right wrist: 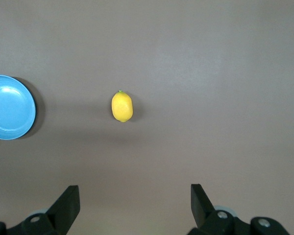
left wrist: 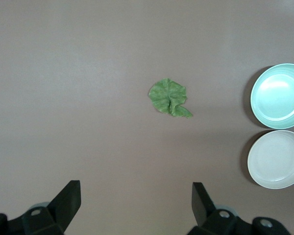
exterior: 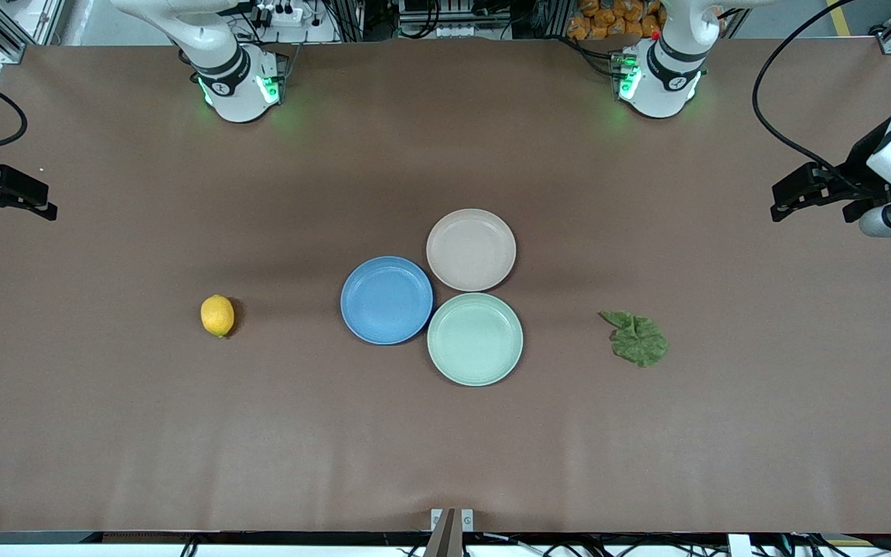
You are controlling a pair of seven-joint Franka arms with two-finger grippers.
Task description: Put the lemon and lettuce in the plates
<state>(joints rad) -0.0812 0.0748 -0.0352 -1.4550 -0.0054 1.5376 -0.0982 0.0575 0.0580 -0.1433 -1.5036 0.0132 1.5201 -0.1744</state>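
Note:
The yellow lemon (exterior: 217, 316) lies on the brown table toward the right arm's end; it also shows in the right wrist view (right wrist: 122, 106). The green lettuce leaf (exterior: 637, 339) lies toward the left arm's end and shows in the left wrist view (left wrist: 170, 98). The blue plate (exterior: 387, 300) and the beige-pink plate (exterior: 471, 250) sit empty at the table's middle, touching. My right gripper (exterior: 43, 203) (right wrist: 134, 196) is open and empty, high over the table's right-arm end. My left gripper (exterior: 780, 206) (left wrist: 136, 196) is open and empty, high over the left-arm end.
A mint green plate (exterior: 475, 339) sits empty against the other two plates, nearer to the front camera than the beige-pink one. It shows in the left wrist view (left wrist: 279, 95) beside the beige-pink plate (left wrist: 277, 159). The blue plate shows in the right wrist view (right wrist: 7, 113).

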